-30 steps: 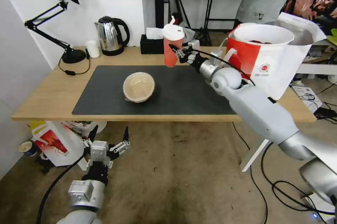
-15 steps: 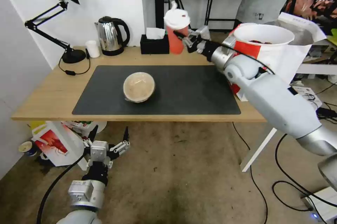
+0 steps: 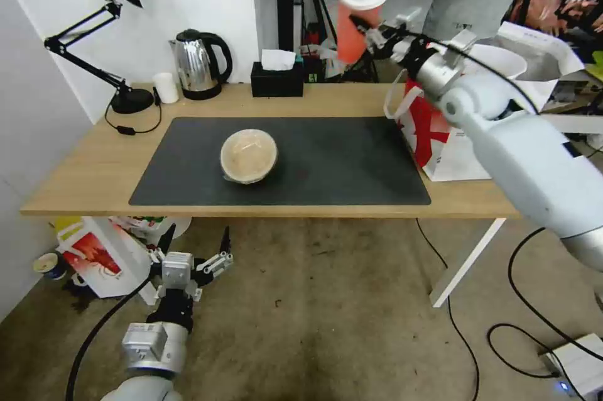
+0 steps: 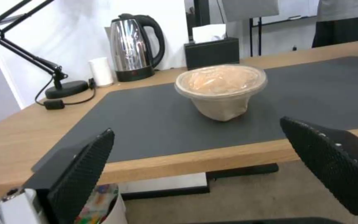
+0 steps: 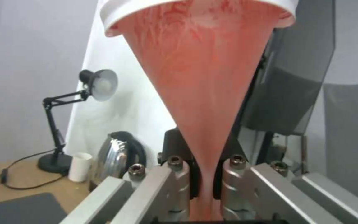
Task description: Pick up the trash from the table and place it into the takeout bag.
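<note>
My right gripper [image 3: 370, 35] is shut on the tall red drink cup [image 3: 353, 19], held tilted high above the table's far edge, just left of the takeout bag [image 3: 440, 137]. The right wrist view shows the cup [image 5: 206, 77] pinched low down by that gripper [image 5: 206, 177]. A white bowl's rim [image 3: 514, 60] shows in the bag's mouth. The tan lidded bowl [image 3: 248, 154] sits on the dark mat [image 3: 352, 162] of the table [image 3: 81, 168]. My left gripper [image 3: 191, 258] hangs open in front of the table's front edge, and its view faces the bowl [image 4: 221, 87] between its spread fingers [image 4: 84, 168].
Along the table's back edge stand a black desk lamp [image 3: 129, 99], a steel kettle [image 3: 198, 65], a small white cup [image 3: 165, 87] and a black tissue box [image 3: 276, 79]. A smaller red-and-white bag [image 3: 94, 256] sits on the floor under the table's left end. Cables trail on the floor at right.
My right arm has carried the red cup up and to the right, from lower over the table's far edge to high beside the takeout bag. The left arm and tan bowl have not moved.
</note>
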You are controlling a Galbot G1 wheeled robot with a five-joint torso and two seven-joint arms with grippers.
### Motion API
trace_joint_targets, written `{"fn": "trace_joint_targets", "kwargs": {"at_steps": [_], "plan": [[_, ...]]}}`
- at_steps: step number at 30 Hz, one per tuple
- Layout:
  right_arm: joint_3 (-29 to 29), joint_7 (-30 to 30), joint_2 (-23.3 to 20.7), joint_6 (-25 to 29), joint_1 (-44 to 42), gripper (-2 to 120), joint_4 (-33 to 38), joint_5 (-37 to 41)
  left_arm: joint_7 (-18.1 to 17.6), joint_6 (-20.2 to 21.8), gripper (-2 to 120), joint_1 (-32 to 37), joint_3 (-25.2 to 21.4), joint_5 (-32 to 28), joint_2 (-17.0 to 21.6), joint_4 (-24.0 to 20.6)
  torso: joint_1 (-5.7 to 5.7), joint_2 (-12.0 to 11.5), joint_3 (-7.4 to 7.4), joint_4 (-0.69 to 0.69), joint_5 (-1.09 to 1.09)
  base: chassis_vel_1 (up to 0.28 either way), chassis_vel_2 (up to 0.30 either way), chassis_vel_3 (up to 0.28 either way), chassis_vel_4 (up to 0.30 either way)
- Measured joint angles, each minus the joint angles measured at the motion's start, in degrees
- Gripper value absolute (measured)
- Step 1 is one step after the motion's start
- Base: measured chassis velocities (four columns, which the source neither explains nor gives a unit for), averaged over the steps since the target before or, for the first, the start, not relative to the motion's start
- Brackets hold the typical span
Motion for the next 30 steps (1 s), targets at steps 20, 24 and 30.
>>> {"fn": "trace_joint_targets", "kwargs": {"at_steps": [20, 24, 30], "plan": [[11.1, -0.7, -4.9, 1.7, -3.0, 3, -3.3, 0.1, 0.0, 0.0, 100, 0.0, 0.0, 0.0, 0.0, 0.0, 0.00, 0.0, 0.00, 0.00, 0.00, 0.000, 0.000, 0.000, 0.000], [12.8, -1.0, -5.6, 2.5, -4.1, 3, -4.4, 0.0, 0.0, 0.0, 100, 0.0, 0.0, 0.0, 0.0, 0.0, 0.00, 0.0, 0.00, 0.00, 0.00, 0.000, 0.000, 0.000, 0.000], [13.8, -1.4, -5.9, 3.7, -5.5, 3, -5.6, 0.0, 0.0, 0.0, 100, 0.0, 0.0, 0.0, 0.0, 0.0, 0.00, 0.0, 0.00, 0.00, 0.00, 0.000, 0.000, 0.000, 0.000]]}}
